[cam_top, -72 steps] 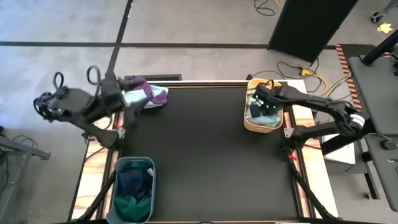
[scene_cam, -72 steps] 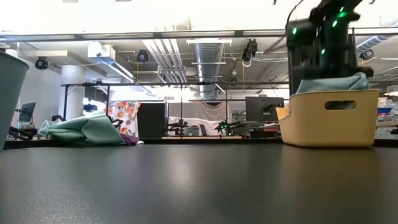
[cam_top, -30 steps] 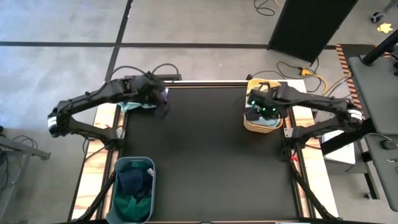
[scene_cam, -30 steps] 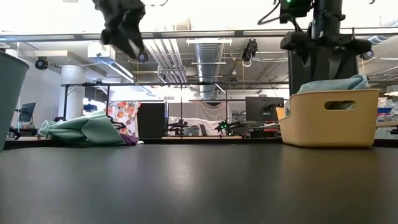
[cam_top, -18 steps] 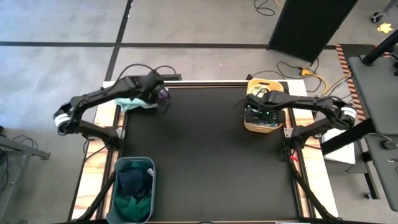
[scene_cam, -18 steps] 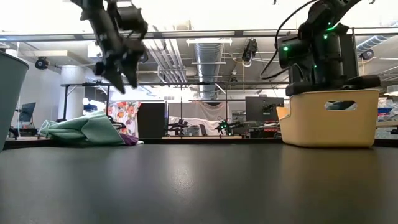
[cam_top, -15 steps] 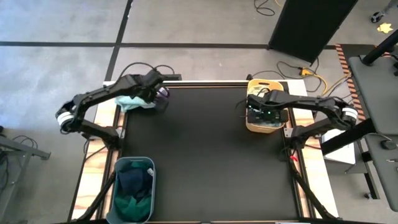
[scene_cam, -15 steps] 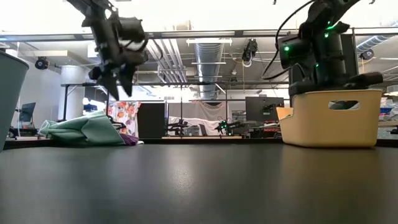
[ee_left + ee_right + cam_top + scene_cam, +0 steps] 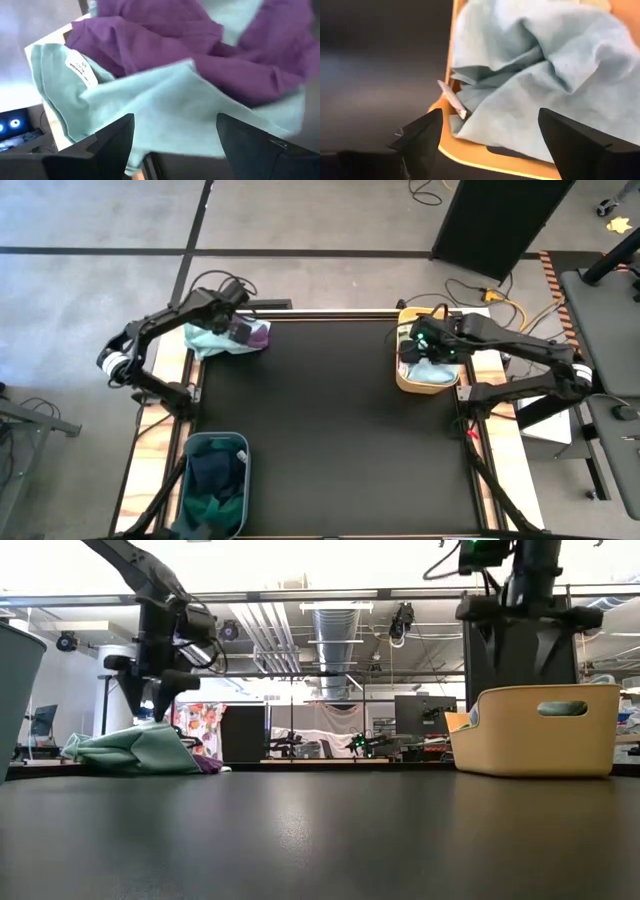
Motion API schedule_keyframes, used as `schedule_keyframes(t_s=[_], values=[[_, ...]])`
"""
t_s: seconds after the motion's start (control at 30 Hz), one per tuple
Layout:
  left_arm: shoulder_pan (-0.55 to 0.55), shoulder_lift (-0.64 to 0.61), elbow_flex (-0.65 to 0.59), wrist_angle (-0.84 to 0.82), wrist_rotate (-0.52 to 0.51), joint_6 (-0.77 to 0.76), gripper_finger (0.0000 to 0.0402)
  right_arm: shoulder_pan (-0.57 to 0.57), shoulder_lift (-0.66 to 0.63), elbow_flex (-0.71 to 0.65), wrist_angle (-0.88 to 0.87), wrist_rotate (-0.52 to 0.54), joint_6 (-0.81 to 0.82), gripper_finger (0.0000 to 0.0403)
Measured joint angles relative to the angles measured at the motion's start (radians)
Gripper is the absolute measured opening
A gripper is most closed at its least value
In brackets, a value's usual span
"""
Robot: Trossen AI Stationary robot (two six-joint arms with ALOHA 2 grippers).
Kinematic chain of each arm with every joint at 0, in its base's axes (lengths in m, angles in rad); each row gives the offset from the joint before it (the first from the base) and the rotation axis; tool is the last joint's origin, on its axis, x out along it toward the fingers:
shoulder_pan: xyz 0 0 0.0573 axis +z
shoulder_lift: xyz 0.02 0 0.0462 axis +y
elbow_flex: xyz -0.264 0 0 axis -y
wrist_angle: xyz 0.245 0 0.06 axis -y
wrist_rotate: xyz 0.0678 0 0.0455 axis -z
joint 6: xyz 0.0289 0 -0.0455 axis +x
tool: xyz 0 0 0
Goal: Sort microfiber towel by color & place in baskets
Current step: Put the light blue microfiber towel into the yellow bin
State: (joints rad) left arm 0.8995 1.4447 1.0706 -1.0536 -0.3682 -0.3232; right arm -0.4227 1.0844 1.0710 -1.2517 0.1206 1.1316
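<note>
The left gripper (image 9: pixel 240 330) hung released over the mint towel (image 9: pixel 165 95) and purple towel (image 9: pixel 150 40) at the table's (image 9: pixel 330 430) far-left corner — a white tag (image 9: pixel 80 67) showed, its print unreadable. The right gripper (image 9: pixel 418 340), fingers spread, held nothing above the blue towel (image 9: pixel 530 75) in the yellow basket (image 9: pixel 535 730). The grey basket (image 9: pixel 213 480) sat front-left.

Directly under the left gripper (image 9: pixel 238 328): towel pile (image 9: pixel 222 338) at the table's (image 9: pixel 330 430) far corner. Below the right gripper (image 9: pixel 424 346): basket (image 9: pixel 403 378) holding a towel (image 9: pixel 530 75). Well apart, nearer the front edge: second basket (image 9: pixel 242 442).
</note>
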Motion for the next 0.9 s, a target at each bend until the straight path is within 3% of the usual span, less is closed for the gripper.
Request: schedule_keyframes(t_s=[0.23,0.37,0.5,0.7,0.9], values=[[0.055,0.078,0.006,0.068,0.007,0.006,0.0261,0.000,-0.017,0.053,-0.001,0.017,-0.060,0.0335],[0.064,0.116,0.008,0.092,0.124,0.000,0.0235,-0.001,-0.017,0.087,-0.001,0.010,-0.105,0.0338],[0.064,0.112,0.008,0.088,0.142,-0.012,0.0170,0.000,-0.017,0.129,-0.002,0.010,-0.158,0.0337],[0.064,0.085,0.008,0.039,0.143,0.009,0.0021,-0.001,-0.018,0.188,-0.001,0.010,-0.234,0.0328],[0.060,0.002,0.009,-0.057,0.149,0.059,0.0002,-0.001,-0.018,0.255,0.000,0.010,-0.286,0.0325]])
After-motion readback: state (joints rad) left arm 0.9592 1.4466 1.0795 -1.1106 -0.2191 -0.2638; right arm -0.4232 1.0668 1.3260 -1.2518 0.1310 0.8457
